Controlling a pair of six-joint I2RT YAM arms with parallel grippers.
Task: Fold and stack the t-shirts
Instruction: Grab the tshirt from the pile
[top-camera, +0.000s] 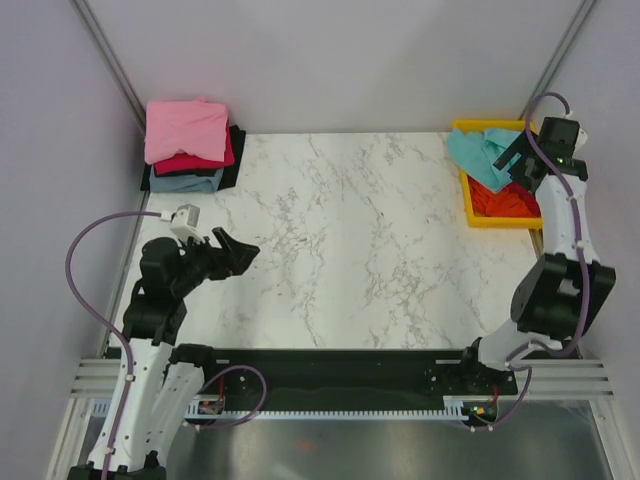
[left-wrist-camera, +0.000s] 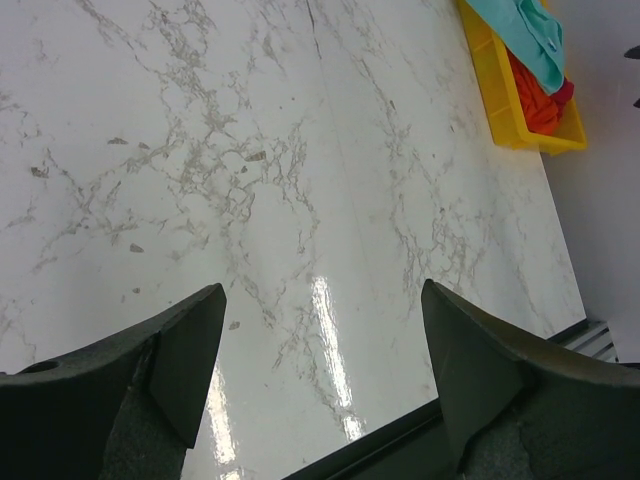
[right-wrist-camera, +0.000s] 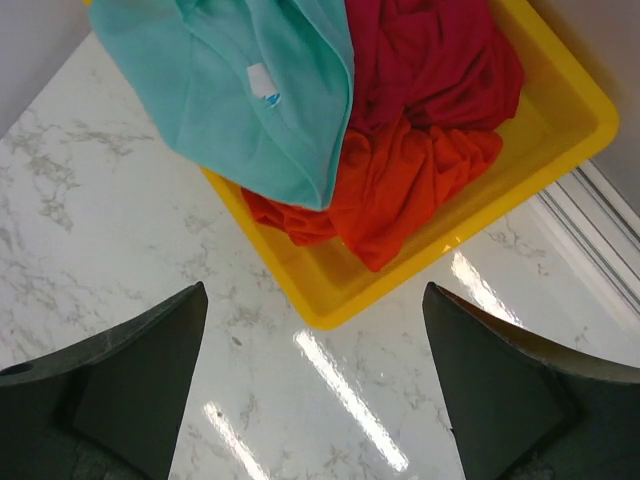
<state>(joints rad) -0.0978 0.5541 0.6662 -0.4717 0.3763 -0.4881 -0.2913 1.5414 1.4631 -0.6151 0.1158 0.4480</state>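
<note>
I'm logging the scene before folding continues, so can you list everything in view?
pink t-shirt: one, pink, folded, top of the stack at the far left corner
crimson t-shirt: one, crimson, under the pink one
grey-blue t-shirt: one, grey-blue, lower in the stack
black t-shirt: one, black, bottom of the stack
teal t-shirt: one, teal, draped over the tray's edge
red t-shirt: one, red, crumpled in the tray
orange t-shirt: one, orange, crumpled in the tray
yellow tray: one, yellow, far right
marble table: one, white with grey veins
left claw: one, black, open, above the bare table
right claw: one, black, open, above the tray
</note>
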